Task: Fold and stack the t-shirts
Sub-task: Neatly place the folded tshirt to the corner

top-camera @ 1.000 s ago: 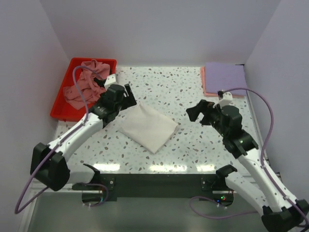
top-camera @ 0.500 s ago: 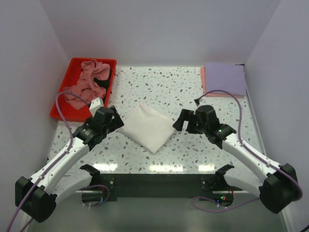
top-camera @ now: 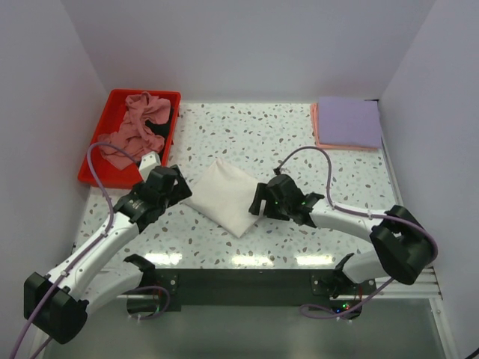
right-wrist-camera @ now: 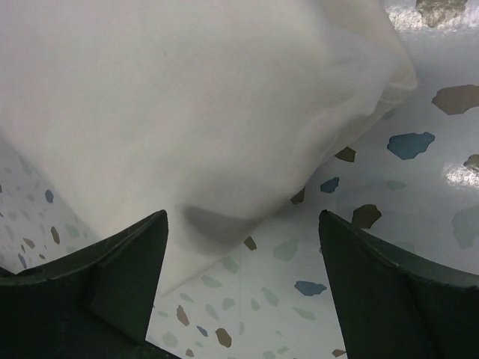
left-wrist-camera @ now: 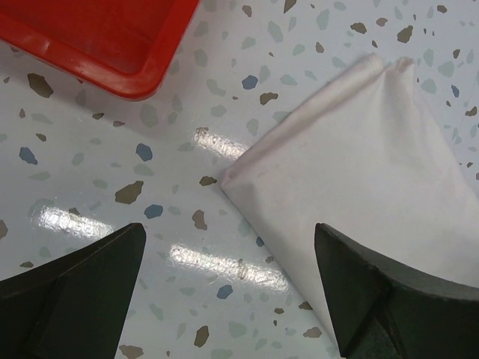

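Midway across the speckled table (top-camera: 299, 142) we see a folded white t-shirt (top-camera: 228, 196) lying flat. Beyond it, at far left, a red tray (top-camera: 147, 94) holds crumpled dusty-pink t-shirts (top-camera: 138, 123), and at far right a folded lavender t-shirt (top-camera: 348, 121) sits on a salmon-pink one (top-camera: 316, 129). Both arms reach low and inward: the left gripper (left-wrist-camera: 228, 243), jaws spread, hovers at the white shirt's left corner, and the right gripper (right-wrist-camera: 241, 224), also spread wide, hangs over its right edge.

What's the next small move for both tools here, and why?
Probably keep the left hovering open, ease the right in and close it on the folded white t-shirt: left tool and right tool sit open at its opposite edges, holding nothing, and the lavender stack lies at the far-right corner.
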Available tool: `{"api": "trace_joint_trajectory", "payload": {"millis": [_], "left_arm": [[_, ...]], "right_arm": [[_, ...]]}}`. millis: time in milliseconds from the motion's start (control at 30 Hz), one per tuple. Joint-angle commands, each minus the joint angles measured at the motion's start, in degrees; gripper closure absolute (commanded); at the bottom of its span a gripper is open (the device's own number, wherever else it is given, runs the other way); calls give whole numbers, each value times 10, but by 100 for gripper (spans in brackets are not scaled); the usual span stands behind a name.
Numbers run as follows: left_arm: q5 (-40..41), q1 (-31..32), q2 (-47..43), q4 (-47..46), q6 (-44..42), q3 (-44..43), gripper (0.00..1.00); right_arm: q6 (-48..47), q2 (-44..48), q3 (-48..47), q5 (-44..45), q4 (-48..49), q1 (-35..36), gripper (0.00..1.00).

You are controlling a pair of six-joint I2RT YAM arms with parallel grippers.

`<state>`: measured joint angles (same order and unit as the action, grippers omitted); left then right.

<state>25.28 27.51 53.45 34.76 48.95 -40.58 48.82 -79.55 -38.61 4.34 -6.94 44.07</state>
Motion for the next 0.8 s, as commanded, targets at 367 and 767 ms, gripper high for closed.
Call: {"api": "trace_joint_trajectory", "payload": {"millis": [367, 767], "left_arm": [[-8, -2, -29, -8, 6, 1, 0], [4, -2, -43, 0, 8, -1, 0]], "right_arm": [[84, -122, -39, 59, 80, 12, 34], [-133, -177, -168, 136, 58, 14, 84]]}}
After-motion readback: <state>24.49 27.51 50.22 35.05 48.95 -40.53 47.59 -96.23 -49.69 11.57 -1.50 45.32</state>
